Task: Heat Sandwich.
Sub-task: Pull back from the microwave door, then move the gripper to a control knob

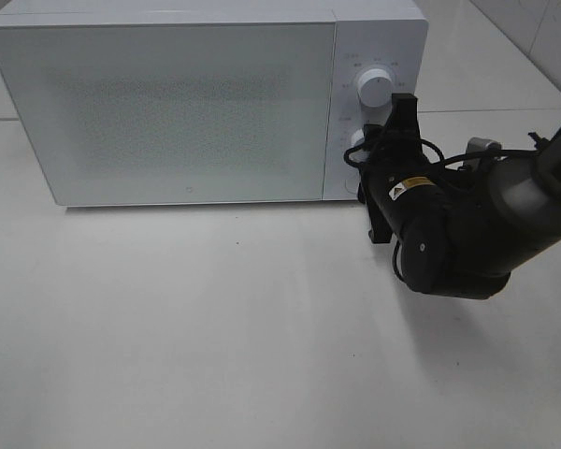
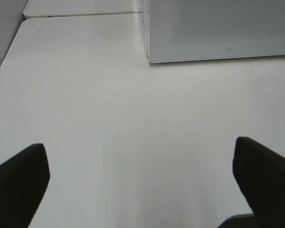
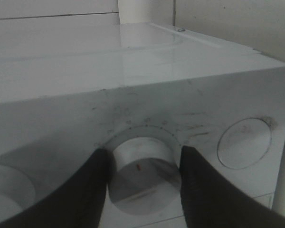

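Sandwich nowhere in sight: maybe behind the microwave (image 1: 393, 37)'s shut door (image 1: 159, 112), can't tell. The danger now is a smooth dial (image 3: 141, 178): pads could slip, or an overturn could set far too long a heat. Left gripper (image 2: 140, 159) hangs spread wide over bare table (image 2: 133, 95), holding nothing; right gripper (image 3: 143, 154), about half closed, pinches that dial on both sides.

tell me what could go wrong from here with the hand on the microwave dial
The right hand pinches the smooth round lower knob by its sides, so it may slip while turning. A hard twist could shove the microwave across the slick table. The shut door hides the inside, so whether the sandwich is in there can't be checked.
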Controlling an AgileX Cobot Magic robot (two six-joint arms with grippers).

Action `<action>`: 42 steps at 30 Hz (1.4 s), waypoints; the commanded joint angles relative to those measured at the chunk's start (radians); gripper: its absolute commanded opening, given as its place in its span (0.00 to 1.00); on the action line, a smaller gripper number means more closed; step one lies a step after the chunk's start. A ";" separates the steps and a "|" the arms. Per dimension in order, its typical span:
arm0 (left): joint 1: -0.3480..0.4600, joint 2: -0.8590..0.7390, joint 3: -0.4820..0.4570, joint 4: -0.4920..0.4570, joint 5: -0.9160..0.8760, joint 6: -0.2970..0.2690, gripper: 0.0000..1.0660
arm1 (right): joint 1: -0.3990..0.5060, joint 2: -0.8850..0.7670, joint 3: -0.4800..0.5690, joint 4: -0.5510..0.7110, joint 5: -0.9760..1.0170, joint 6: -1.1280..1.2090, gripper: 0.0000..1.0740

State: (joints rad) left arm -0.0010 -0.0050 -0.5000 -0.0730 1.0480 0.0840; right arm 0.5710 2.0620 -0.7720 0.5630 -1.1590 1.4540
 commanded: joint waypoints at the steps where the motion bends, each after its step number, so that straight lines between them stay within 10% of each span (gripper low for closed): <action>1: 0.003 -0.026 0.004 -0.001 -0.011 -0.003 0.92 | 0.006 -0.013 -0.022 -0.113 -0.103 0.099 0.02; 27: 0.003 -0.026 0.004 -0.001 -0.011 -0.003 0.92 | 0.006 -0.013 -0.051 -0.120 -0.173 0.172 0.07; 42: 0.003 -0.026 0.004 -0.001 -0.011 -0.003 0.92 | 0.006 -0.013 -0.049 -0.070 -0.130 0.112 0.27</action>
State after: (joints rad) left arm -0.0010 -0.0050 -0.5000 -0.0730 1.0480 0.0840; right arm 0.5730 2.0680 -0.7780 0.5820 -1.1610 1.5940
